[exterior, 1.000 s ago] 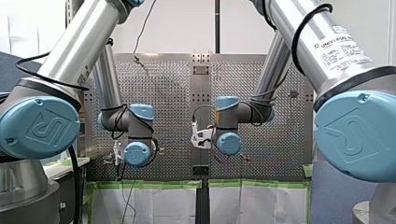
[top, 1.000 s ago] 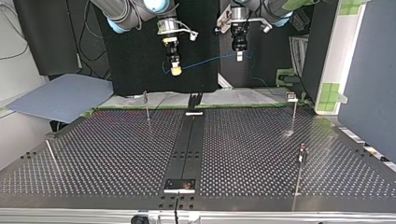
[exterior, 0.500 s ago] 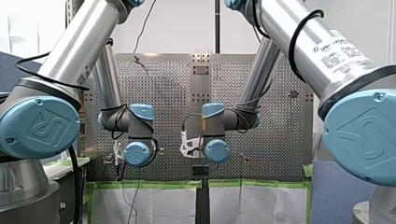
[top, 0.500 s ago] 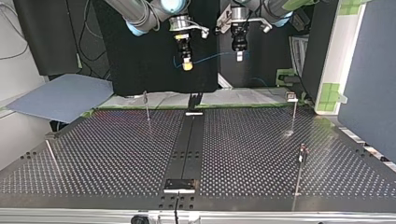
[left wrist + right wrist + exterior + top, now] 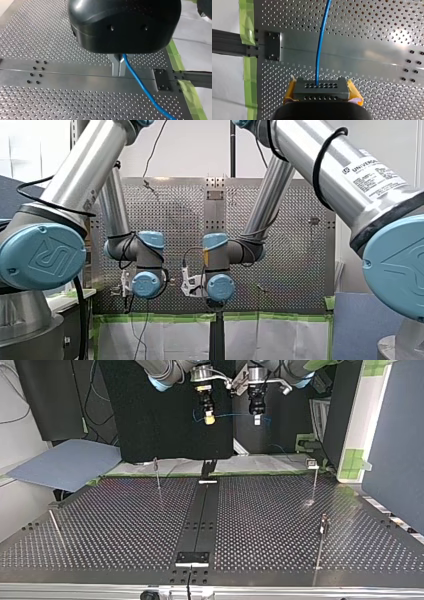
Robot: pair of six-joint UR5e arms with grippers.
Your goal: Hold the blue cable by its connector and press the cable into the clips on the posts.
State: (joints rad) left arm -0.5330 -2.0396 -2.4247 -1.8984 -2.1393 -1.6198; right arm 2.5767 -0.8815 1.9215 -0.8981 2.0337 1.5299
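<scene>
Nearest clip post [image 5: 322,530] sits around 4 o'clock on the perforated table [image 5: 125,530]. Way back at 12 o'clock, up in the air, my right gripper [image 5: 209,419] has its yellow pads [image 5: 354,91] clamped on the dark connector [image 5: 321,92], and my left gripper [image 5: 256,420] pinches the blue cable [image 5: 232,415] strung between them.

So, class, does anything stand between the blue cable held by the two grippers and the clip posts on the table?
Nothing visible does. My right gripper and my left gripper hold the blue cable in the air over the far edge of the table in the top view; open space lies between it and the posts.
</scene>
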